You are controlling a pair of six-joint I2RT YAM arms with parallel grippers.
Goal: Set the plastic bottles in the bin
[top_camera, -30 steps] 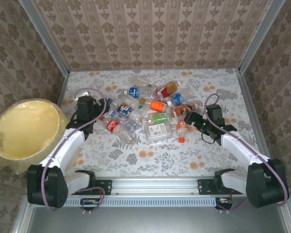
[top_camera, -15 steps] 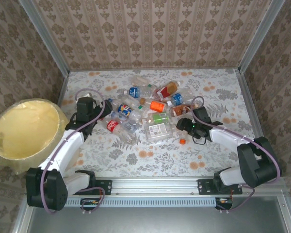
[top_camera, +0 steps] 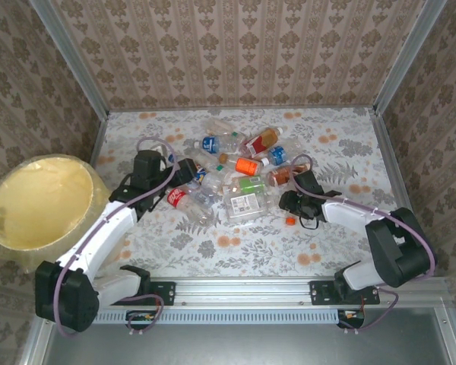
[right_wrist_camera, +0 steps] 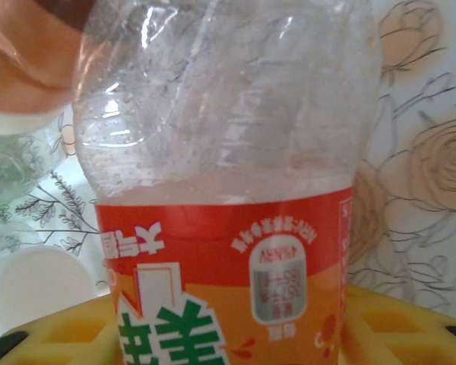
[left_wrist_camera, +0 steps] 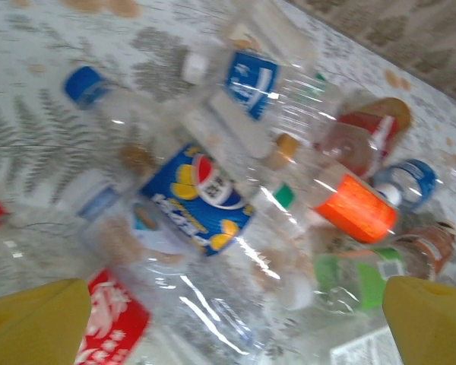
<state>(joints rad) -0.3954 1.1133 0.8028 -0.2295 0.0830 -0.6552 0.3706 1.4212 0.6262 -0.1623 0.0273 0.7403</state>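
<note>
Two changes in the last sec. The right fingers [right_wrist_camera: 399,323] were wide and off to the side of the heap. Now that arm has swung in and they've pinched onto the orange-label bottle [right_wrist_camera: 228,266]. The wrist view has yellow pads against both sides of its label, so I'd call that a hold, prob. only just made. From above, its orange cap [top_camera: 290,221] pokes toward the near edge, and the bottle is still lying on the bench [top_camera: 235,255].

The left fingers [left_wrist_camera: 30,323] are as wide as before and hold nothing, but that arm has moved right to hang over the heap. The blue Pepsi-label bottle [left_wrist_camera: 201,198] sits btwn the tips, w/ a red-label bottle [left_wrist_camera: 110,327] by the left tip.

For the job, the first pick looks underway, and nothing is visible in the bin [top_camera: 42,205] yet. The bin sits off the bench's left side, well apart from the right arm, w/ the left arm and the heap btwn them. The rest of the plastic bottles [top_camera: 247,166] lie jumbled mid-bench, touching and overlapping. Lifting one may drag or roll its neighbours, esp. the clear one just beside it.
</note>
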